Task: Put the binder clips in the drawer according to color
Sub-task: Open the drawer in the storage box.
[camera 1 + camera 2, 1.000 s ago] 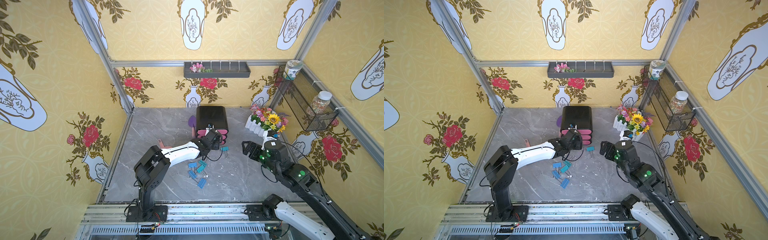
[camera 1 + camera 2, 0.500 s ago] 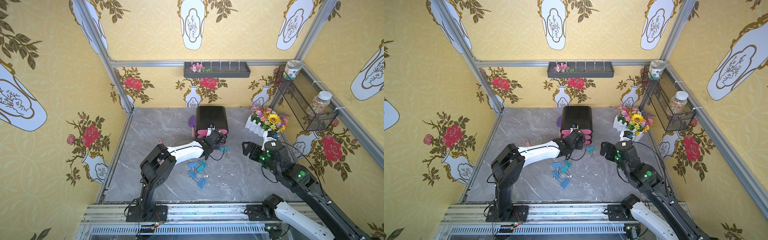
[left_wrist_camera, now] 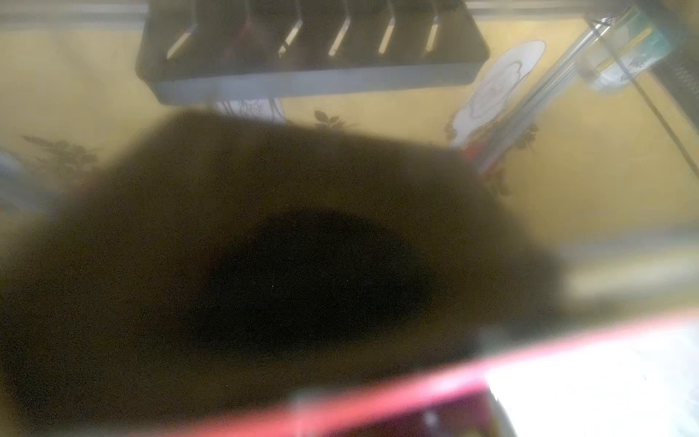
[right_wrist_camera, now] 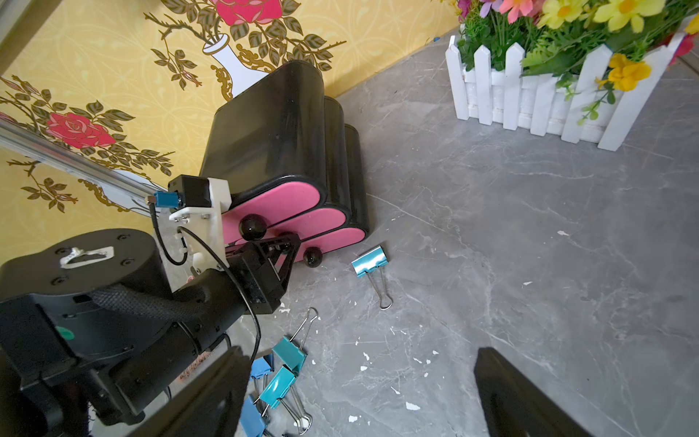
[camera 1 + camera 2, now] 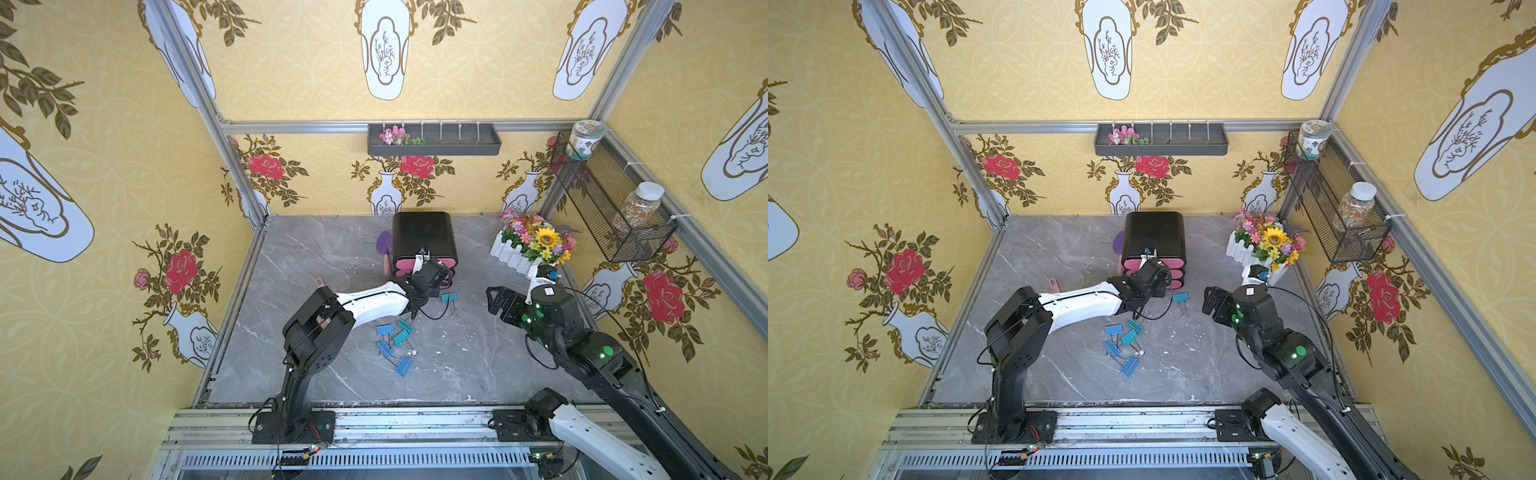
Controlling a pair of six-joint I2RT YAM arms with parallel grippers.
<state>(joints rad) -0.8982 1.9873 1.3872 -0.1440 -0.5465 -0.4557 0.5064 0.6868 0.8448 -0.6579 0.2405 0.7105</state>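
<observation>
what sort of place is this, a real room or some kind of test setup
Most likely a staged robot test cell: wallpaper panels on an aluminium frame, two arms bolted to a front rail, and a decorative flower box as a prop.

So the left arm [image 5: 365,301] is bent sharply at the elbow, forearm reaching across toward the front of the drawer [image 5: 424,237]. Its left gripper [image 4: 293,242] is pinching tight on the drawer's middle knob [image 4: 285,246]. The right arm [image 5: 582,349] is hanging off to the drawer's right, elbow bent and wrist tipping down. The right gripper [image 5: 495,298] is holding its jaws spread wide on nothing, well apart from the drawer.
</observation>
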